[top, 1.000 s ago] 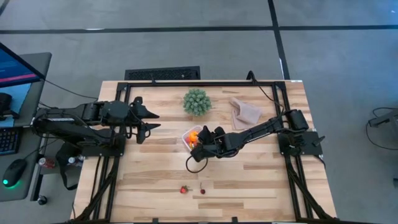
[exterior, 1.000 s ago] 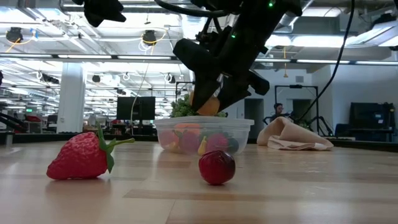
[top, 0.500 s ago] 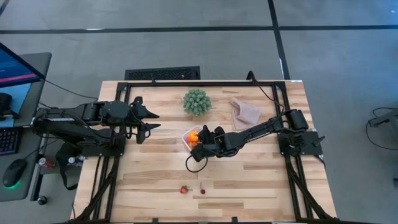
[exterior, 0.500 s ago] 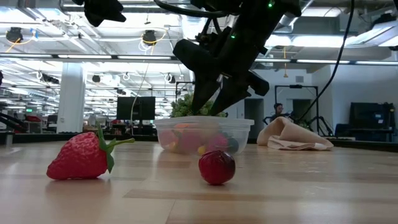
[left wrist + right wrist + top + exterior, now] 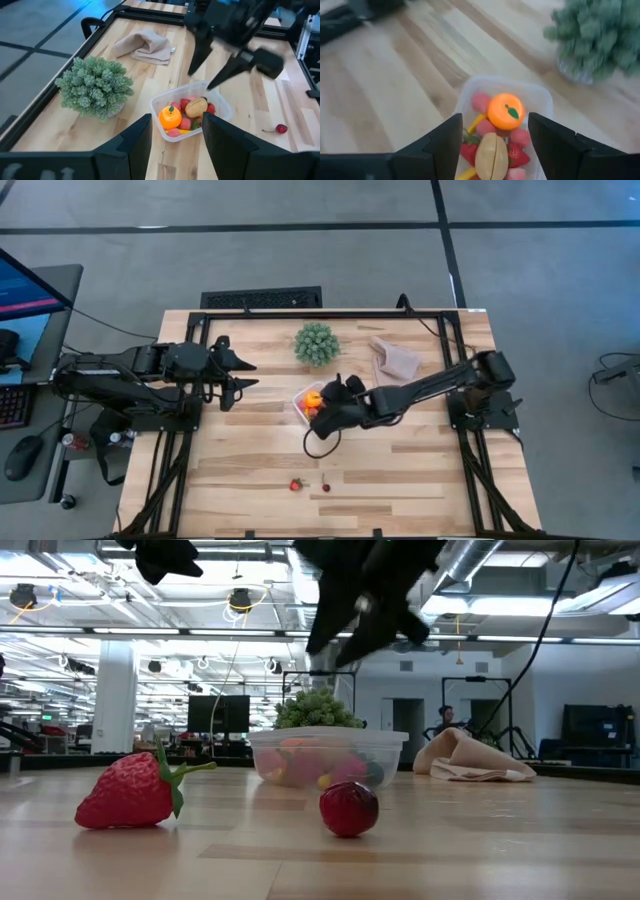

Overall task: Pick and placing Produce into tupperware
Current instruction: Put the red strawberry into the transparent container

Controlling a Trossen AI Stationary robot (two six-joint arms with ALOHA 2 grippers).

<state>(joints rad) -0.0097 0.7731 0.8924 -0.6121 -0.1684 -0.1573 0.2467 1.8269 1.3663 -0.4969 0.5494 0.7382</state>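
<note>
The clear tupperware [image 5: 308,402] stands mid-table, holding an orange [image 5: 506,112], a tan sliced piece [image 5: 491,156] and several red and yellow toys. It also shows in the low view [image 5: 328,755] and the left wrist view [image 5: 190,112]. My right gripper [image 5: 362,615] hangs open above the tupperware, touching nothing; its fingers frame the tupperware in its own wrist view [image 5: 494,125]. A strawberry [image 5: 130,790] and a cherry [image 5: 348,808] lie on the table near its near edge. My left gripper [image 5: 238,375] waits open, raised, left of the tupperware.
A green spiky plant [image 5: 316,343] stands just beyond the tupperware, and a beige cloth [image 5: 393,360] lies crumpled to its right. A black frame [image 5: 330,313] runs along the table's edges. Bare wood lies between the tupperware and the two loose fruits [image 5: 295,484].
My right gripper held the tan sliced piece just above the tupperware a second ago. It has let go of the tan piece, which now lies in the tupperware on the other toys. The gripper has since risen well clear of the rim.
</note>
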